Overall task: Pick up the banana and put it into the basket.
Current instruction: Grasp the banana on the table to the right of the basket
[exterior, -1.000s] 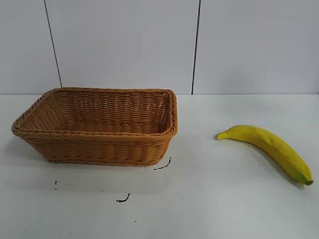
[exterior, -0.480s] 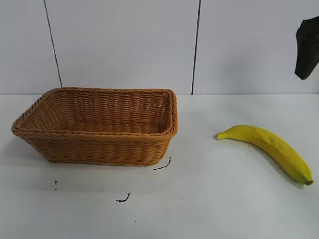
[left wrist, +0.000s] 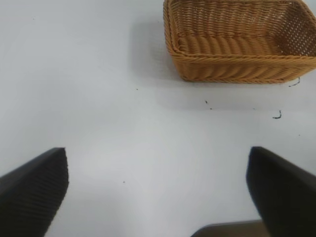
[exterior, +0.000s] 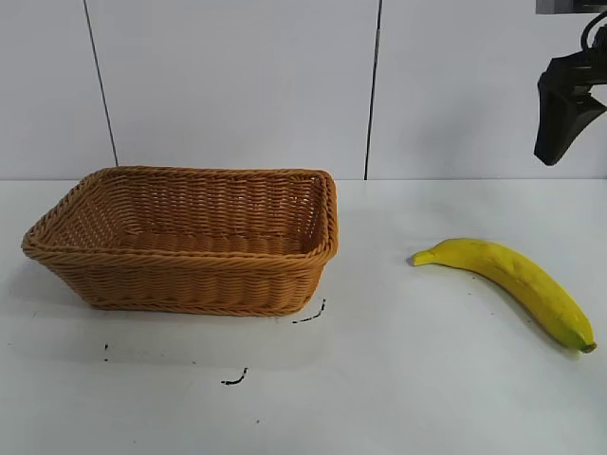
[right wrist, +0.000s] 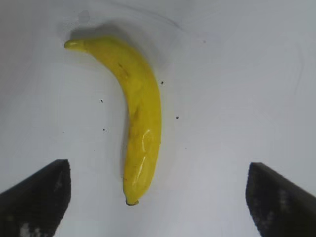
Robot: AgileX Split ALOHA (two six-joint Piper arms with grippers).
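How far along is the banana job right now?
Nothing is finished: the banana lies on the table, apart from the basket, which has nothing in it. In hand: the right tool hangs open above the banana, not touching. Left tool sits open, idle. Grasping, carrying and dropping remain.

White table with small black marks; pale panelled wall behind, two dark vertical seams. Even, soft light.
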